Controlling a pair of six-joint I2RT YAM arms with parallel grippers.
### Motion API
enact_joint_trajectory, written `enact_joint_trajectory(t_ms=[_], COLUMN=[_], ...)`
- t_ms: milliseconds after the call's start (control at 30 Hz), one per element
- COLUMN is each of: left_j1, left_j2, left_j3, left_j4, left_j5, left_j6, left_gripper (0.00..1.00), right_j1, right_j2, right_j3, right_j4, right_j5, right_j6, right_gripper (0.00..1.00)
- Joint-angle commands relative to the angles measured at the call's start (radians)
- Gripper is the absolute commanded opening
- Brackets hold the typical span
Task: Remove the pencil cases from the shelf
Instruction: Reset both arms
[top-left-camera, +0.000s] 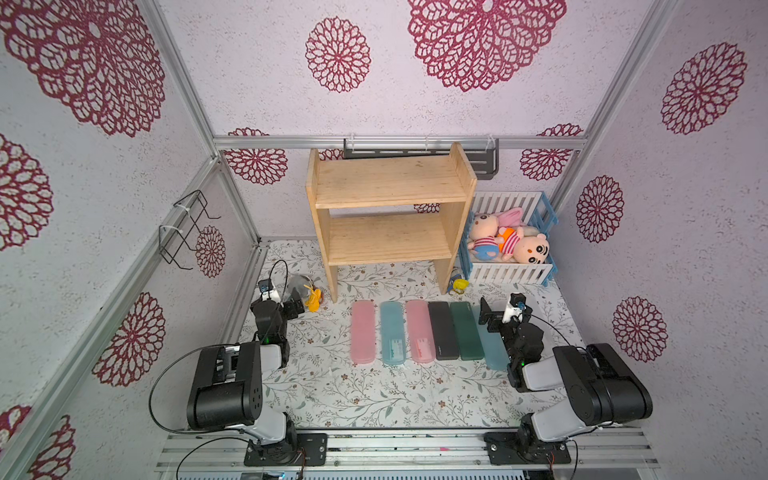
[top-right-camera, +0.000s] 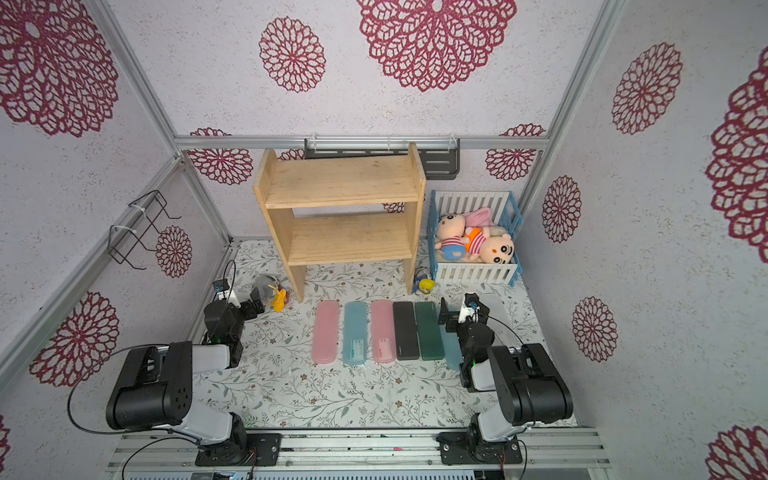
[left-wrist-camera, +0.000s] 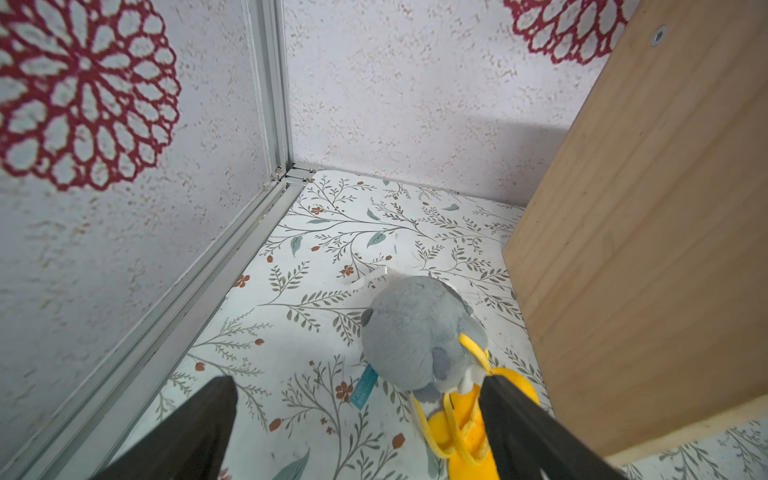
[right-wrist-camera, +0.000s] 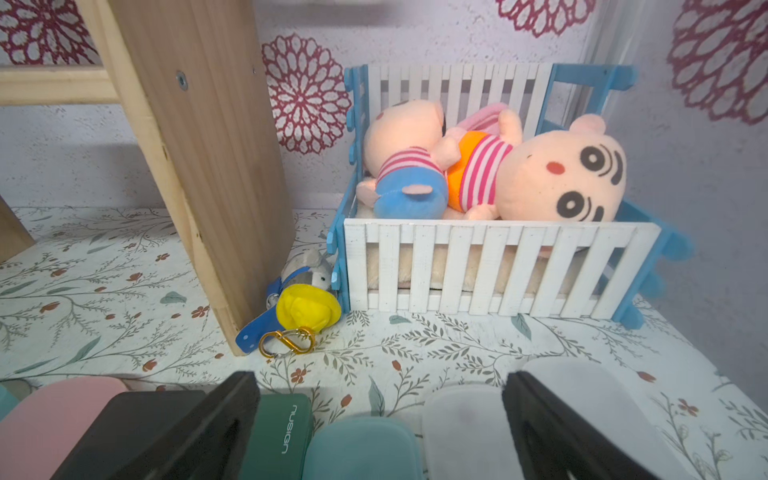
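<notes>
The pine shelf (top-left-camera: 390, 183) stands at the back with both boards bare. Several pencil cases lie side by side on the floral table in front of it: pink (top-left-camera: 363, 332), teal (top-left-camera: 392, 332), pink (top-left-camera: 420, 330), black (top-left-camera: 443, 330), dark green (top-left-camera: 466, 330) and light blue (top-left-camera: 492, 349). My right gripper (right-wrist-camera: 380, 386) is open over the far ends of the light blue case (right-wrist-camera: 361, 449) and a frosted clear case (right-wrist-camera: 461, 428); a second frosted case (right-wrist-camera: 582, 386) lies beyond one finger. My left gripper (left-wrist-camera: 357, 382) is open and holds nothing, left of the shelf.
A grey plush toy (left-wrist-camera: 415, 332) with yellow parts lies by the left gripper, against the shelf's side panel (left-wrist-camera: 644, 228). A yellow keychain toy (right-wrist-camera: 307, 311) sits between the shelf and a white-and-blue crib (top-left-camera: 507, 272) with plush dolls. A dark metal rack (top-left-camera: 482, 160) hangs behind.
</notes>
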Motion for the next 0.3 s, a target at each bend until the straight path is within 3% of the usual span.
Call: enact_joint_trajectory(t_ms=[0, 267], left_j1=[-0.007, -0.007], left_j2=[0.000, 0.002], left_j3=[0.005, 0.008], left_j4=[-0.011, -0.013], left_j5=[0.005, 0.005], left_j6=[0.013, 0.015], left_gripper=[0.97, 0.97], right_j1=[0.002, 0.002], right_j2=[-0.005, -0.003], right_j3=[0.018, 0.019], right_j4=[0.052, 0.057], right_j5=[0.024, 0.022], right_j6=[-0.015, -0.014], right_gripper=[0.99, 0.99])
